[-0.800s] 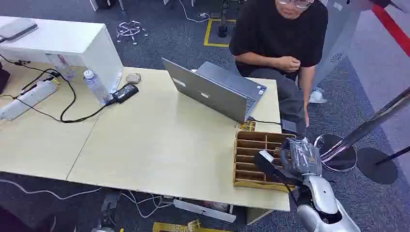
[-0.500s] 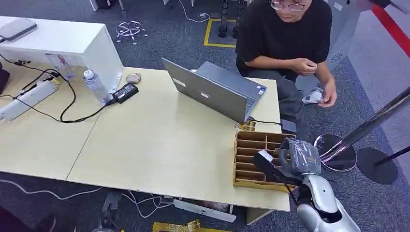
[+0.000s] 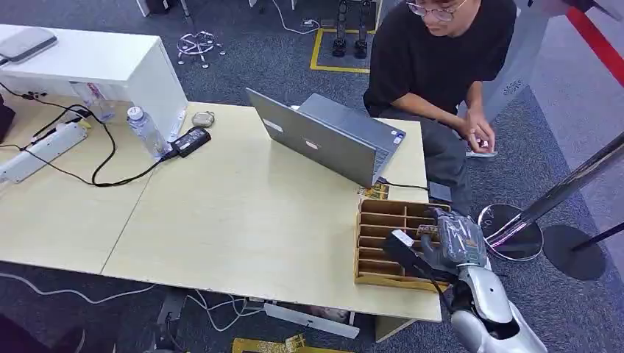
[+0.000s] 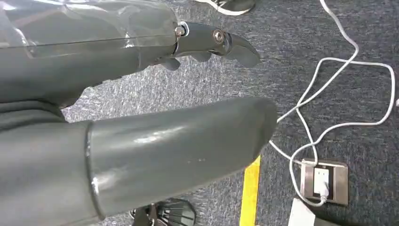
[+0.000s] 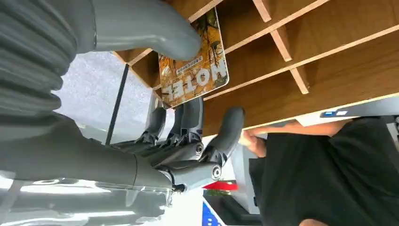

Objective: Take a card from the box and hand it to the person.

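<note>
Your right hand point(image 5: 188, 141) was over the slotted wooden box point(image 3: 383, 243) at the counter point(image 3: 243, 213) corner, thumb and fingers pinching the orange printed card point(image 5: 193, 70), long axis standing up out of its slot. Left hand point(image 4: 141, 108) hung open, well away. Vs 0.8 s ago: person point(image 3: 441, 66) sat upright, hands now together; hand barely shifted.

My grey right hand point(image 5: 155, 94) is covering one edge of the orange printed card point(image 5: 194, 60) over the wooden compartment box point(image 5: 329, 56), hiding my grip.
</note>
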Robot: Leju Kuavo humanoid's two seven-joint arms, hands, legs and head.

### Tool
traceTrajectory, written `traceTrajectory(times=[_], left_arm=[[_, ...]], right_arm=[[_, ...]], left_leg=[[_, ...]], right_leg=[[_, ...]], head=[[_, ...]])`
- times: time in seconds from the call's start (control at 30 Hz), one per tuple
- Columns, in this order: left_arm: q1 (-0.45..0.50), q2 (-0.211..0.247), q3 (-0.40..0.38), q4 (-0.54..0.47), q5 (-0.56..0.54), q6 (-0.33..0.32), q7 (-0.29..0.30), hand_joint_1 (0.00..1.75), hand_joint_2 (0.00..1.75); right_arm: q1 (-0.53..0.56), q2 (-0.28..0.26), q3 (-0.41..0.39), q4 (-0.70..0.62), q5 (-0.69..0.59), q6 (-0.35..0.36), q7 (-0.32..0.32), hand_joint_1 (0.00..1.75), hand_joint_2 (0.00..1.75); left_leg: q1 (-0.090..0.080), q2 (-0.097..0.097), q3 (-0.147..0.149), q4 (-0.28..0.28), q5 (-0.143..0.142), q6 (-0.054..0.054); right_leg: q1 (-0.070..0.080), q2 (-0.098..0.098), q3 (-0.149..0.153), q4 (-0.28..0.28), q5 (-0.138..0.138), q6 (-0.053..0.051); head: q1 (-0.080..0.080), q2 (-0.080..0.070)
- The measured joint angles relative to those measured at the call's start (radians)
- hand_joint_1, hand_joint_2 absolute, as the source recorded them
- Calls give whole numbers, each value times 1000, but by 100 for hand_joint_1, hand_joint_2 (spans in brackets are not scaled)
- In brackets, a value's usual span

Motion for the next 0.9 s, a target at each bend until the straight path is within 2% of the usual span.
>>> traceTrajectory(times=[0.17,0.2,0.27,0.5,0.83,0.9], left_arm=[[-1,4,0,0,0,-10,26,0,0],[-2,5,0,0,0,-11,30,0,0],[-2,8,0,0,0,-11,34,0,0],[-2,11,1,0,-2,-11,38,0,0],[-3,16,5,0,-12,-11,50,0,0],[-3,16,6,0,-15,-11,53,0,0]], right_arm=[[-10,0,7,3,-3,-1,-4,119,175],[-12,0,8,5,-5,-1,-5,119,175],[-14,0,10,6,-6,-2,-5,133,175],[-17,1,23,11,-8,-5,-6,134,175],[-26,4,38,17,-7,-3,-9,155,175],[-27,4,39,17,-3,-4,-9,155,175]], left_leg=[[0,0,0,0,0,0],[0,0,0,0,0,0],[0,0,0,0,0,0],[0,0,0,0,0,0],[0,0,0,0,0,0],[0,0,0,0,0,0]], right_leg=[[0,0,0,0,0,0],[0,0,0,0,0,0],[0,0,0,0,0,0],[0,0,0,0,0,0],[0,0,0,0,0,0],[0,0,0,0,0,0]], head=[[0,0],[0,0],[0,0],[0,0],[0,0],[0,0]])
